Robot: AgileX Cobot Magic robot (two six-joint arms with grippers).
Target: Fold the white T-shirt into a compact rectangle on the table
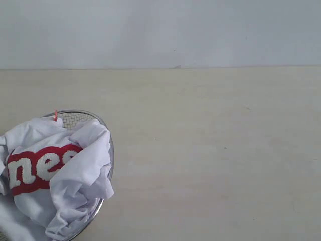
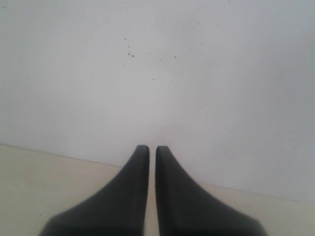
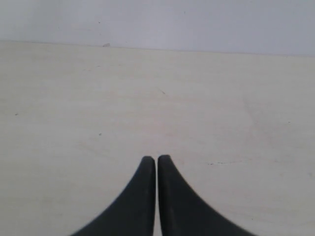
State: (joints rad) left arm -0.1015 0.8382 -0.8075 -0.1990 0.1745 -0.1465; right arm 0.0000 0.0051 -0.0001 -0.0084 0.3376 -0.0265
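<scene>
your white t-shirt (image 1: 75, 181) sits crumpled in the wire basket (image 1: 110, 145) on the bench (image 1: 210, 150), lower left in the exterior view, red banner (image 1: 65, 149) showing. both tools are pinched closed, holding nothing: left tool (image 2: 152, 149) faces the wall (image 2: 157, 73), right tool (image 3: 156, 160) hangs over the bench.

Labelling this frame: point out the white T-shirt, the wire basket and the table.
white T-shirt (image 1: 80, 170), exterior view, white fold, right side.
wire basket (image 1: 75, 119), exterior view, bare mesh.
table (image 1: 210, 160), exterior view, bare top.
</scene>
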